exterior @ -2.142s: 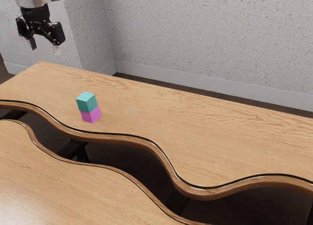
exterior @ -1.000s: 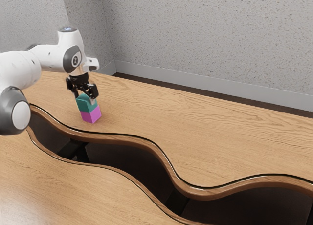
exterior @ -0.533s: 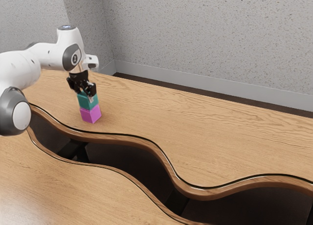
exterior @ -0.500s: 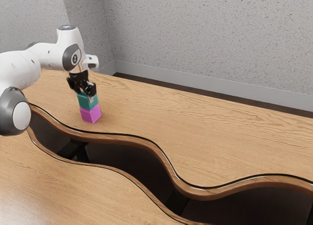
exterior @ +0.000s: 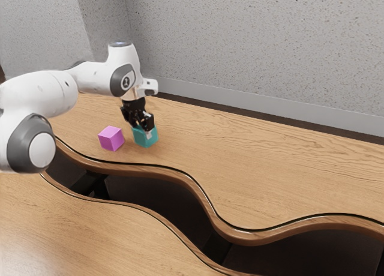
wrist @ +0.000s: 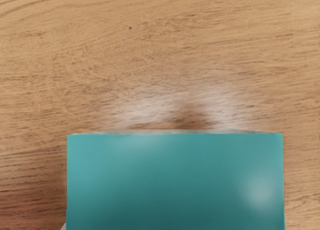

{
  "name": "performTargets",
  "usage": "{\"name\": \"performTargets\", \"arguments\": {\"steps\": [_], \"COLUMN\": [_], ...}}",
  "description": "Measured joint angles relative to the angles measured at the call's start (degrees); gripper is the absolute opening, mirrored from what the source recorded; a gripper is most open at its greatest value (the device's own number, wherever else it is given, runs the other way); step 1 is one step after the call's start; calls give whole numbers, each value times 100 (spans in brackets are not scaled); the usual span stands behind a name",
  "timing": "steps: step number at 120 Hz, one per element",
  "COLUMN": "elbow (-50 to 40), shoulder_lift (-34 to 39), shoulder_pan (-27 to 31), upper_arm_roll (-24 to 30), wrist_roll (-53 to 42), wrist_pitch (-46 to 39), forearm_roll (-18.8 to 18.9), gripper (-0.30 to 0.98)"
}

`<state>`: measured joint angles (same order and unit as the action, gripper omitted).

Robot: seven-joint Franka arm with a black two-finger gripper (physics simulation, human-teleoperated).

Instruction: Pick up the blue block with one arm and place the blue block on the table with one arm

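Gripper (exterior: 141, 131) grasping the blue block (exterior: 145, 141), which is at or just above the table (exterior: 240, 162), beside the pink block (exterior: 111, 138), apart from it. Looks like set-down: we should hold it level, ease straight down till the base sits flat, open evenly, then back off straight up so nothing tips or drags. Hard to make out: far finger mostly hidden by block and hand; underside out of sight, so we can't confirm table contact.

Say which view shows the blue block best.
The exterior view: it shows the blue block beside the pink block, though the gripper hides part of it. The wrist view shows it large but cut off.
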<state>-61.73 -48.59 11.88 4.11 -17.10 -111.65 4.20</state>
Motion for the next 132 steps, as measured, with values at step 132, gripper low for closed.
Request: {"name": "performTargets", "arguments": {"steps": [132], "elbow": [-3200], "shoulder_lift": [4953], "shoulder_pan": [-571], "upper_arm_roll": [9], "wrist_roll": [315], "wrist_pitch": [1470], "forearm_roll": [636], "gripper": [68]}}
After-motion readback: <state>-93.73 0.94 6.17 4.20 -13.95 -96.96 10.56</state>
